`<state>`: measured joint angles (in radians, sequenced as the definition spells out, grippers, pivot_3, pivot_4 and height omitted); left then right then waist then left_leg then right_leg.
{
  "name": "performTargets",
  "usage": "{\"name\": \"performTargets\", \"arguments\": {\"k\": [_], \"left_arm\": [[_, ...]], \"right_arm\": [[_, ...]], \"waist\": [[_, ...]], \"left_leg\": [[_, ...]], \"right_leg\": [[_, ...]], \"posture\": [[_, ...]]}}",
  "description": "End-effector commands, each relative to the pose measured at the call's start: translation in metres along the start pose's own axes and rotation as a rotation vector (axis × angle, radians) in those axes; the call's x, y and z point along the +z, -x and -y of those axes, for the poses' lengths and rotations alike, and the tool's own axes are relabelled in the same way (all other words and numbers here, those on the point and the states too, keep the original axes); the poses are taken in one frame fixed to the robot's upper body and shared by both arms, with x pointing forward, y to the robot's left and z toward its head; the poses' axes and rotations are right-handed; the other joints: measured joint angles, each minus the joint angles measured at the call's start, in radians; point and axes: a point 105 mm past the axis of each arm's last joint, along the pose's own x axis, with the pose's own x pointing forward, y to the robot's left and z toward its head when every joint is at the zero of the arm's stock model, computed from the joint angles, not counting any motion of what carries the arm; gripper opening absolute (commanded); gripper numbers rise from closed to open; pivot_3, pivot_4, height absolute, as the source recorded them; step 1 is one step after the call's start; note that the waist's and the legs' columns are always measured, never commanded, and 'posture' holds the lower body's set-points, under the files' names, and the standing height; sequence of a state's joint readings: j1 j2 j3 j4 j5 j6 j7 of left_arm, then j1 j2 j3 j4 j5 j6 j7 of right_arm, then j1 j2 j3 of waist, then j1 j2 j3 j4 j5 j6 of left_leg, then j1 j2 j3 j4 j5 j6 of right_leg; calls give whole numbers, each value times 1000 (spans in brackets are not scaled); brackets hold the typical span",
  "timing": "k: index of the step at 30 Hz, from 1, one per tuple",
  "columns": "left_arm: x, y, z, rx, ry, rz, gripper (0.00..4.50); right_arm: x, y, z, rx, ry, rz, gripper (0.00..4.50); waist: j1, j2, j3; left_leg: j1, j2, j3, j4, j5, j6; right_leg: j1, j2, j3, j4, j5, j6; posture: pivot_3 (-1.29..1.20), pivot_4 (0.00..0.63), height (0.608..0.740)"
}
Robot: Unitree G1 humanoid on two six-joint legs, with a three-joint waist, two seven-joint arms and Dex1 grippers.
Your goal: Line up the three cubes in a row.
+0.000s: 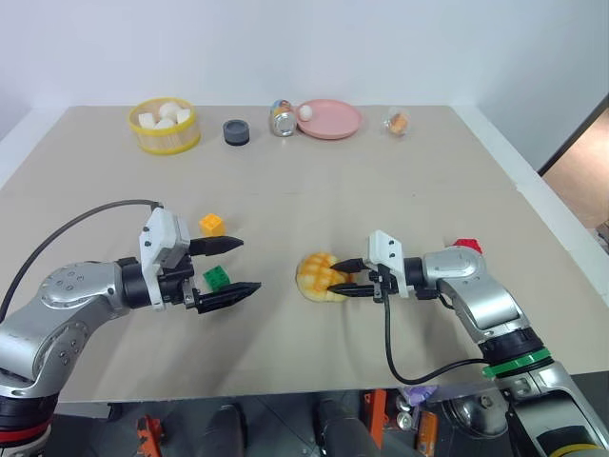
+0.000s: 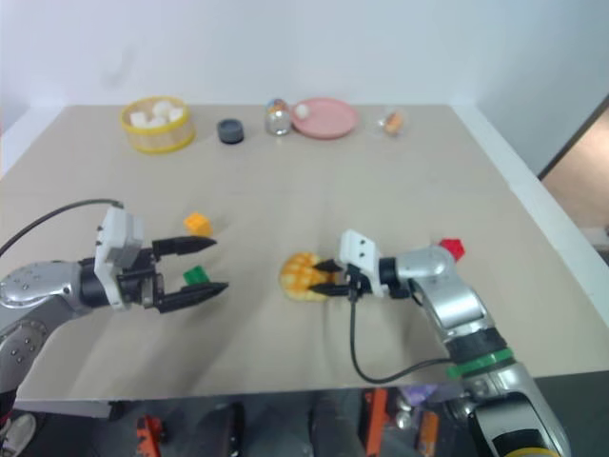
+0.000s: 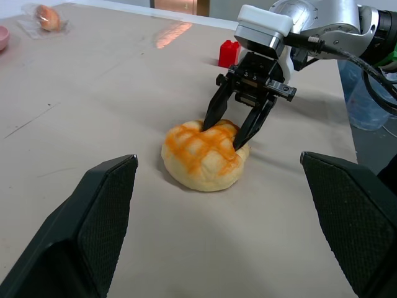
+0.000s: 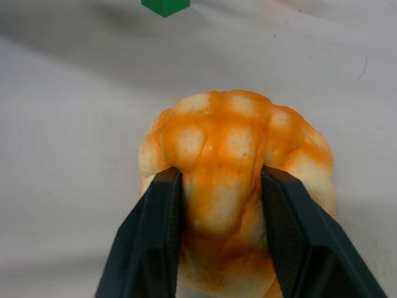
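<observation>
A wide beige table (image 1: 314,181) stands against a plain white wall (image 1: 285,48), its pale edge running along the far and right sides. Along its far side stand a yellow basket (image 1: 165,127) of white lumps, a dark round container (image 1: 236,132), a small metal can (image 1: 282,119), a pink plate (image 1: 330,119) and a small wrapped item (image 1: 398,121). Past the table's right corner lies a strip of tan floor (image 1: 585,171), and the light is soft and even with only faint shadows.
</observation>
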<state>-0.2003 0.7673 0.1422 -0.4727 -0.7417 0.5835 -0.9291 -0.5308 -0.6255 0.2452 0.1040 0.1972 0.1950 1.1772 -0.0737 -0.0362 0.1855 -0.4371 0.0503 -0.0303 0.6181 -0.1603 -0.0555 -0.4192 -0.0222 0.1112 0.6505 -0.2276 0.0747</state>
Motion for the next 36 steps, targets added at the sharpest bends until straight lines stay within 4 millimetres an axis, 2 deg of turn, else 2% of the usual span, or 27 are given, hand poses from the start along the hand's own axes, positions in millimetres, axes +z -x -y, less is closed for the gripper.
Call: {"name": "performTargets", "arguments": {"k": [1,4,5,12,16,18,21,24,27,30,33,36], "left_arm": [[8,-1,3,-11,-61,23,4338],[6,-4,4,-24,-66,24,4338],[6,-5,4,-31,-66,29,4338],[3,-13,0,-49,-63,47,4338],[1,-16,-2,-58,-62,51,4338],[1,-18,-1,-65,-60,56,4338],[1,-21,-1,-74,-57,62,4338],[0,-24,0,-86,-54,63,4338],[0,-27,2,-101,-50,68,4338],[0,-31,2,-115,-53,71,4338],[0,-34,2,-128,-59,72,4338],[0,-36,2,-133,-61,73,4338]], "right_arm": [[-3,5,4,-18,9,-34,1887],[-5,8,6,-41,8,-48,1887],[0,12,10,-66,2,-29,1887],[50,55,44,-220,-95,170,1887],[45,54,41,-224,-82,127,1887],[43,59,46,-265,-87,128,1887],[43,90,79,-452,-90,135,1887],[41,139,118,-706,-66,119,1887],[27,190,145,-930,-97,60,1887],[11,227,152,-1064,-94,-39,1887],[-8,250,150,-1134,-96,-149,1887],[-25,263,145,-1174,-122,-218,1887]], "waist": [[0,0,0],[0,0,0],[0,0,0],[1,1,0],[1,0,0],[1,0,0],[1,1,0],[0,2,1],[2,2,1],[2,2,1],[-3,2,1],[-10,4,2]], "left_leg": [[0,0,0,0,0,0],[0,0,0,1,0,0],[0,0,0,1,0,0],[0,0,0,1,1,1],[0,0,-1,0,1,1],[0,0,-1,0,1,1],[-1,0,-1,0,1,1],[-1,-1,0,1,1,1],[-1,-2,0,1,2,3],[-1,-2,0,0,2,3],[-1,-2,0,-2,1,4],[0,-2,1,-2,1,4]], "right_leg": [[0,0,0,0,0,0],[1,0,0,0,0,0],[1,0,0,0,0,0],[1,0,0,0,1,1],[1,1,0,0,1,0],[1,1,0,0,0,0],[0,0,0,0,0,1],[0,-1,1,0,1,2],[1,-1,1,0,1,2],[1,-1,1,-1,0,2],[1,-1,1,-1,-1,1],[0,-1,2,-1,0,2]], "posture": [[0,150,740],[0,150,740],[0,150,740],[0,150,740],[0,150,740],[0,150,740],[0,150,740],[0,150,740],[0,150,740],[0,150,740],[0,150,740],[0,150,740]]}}
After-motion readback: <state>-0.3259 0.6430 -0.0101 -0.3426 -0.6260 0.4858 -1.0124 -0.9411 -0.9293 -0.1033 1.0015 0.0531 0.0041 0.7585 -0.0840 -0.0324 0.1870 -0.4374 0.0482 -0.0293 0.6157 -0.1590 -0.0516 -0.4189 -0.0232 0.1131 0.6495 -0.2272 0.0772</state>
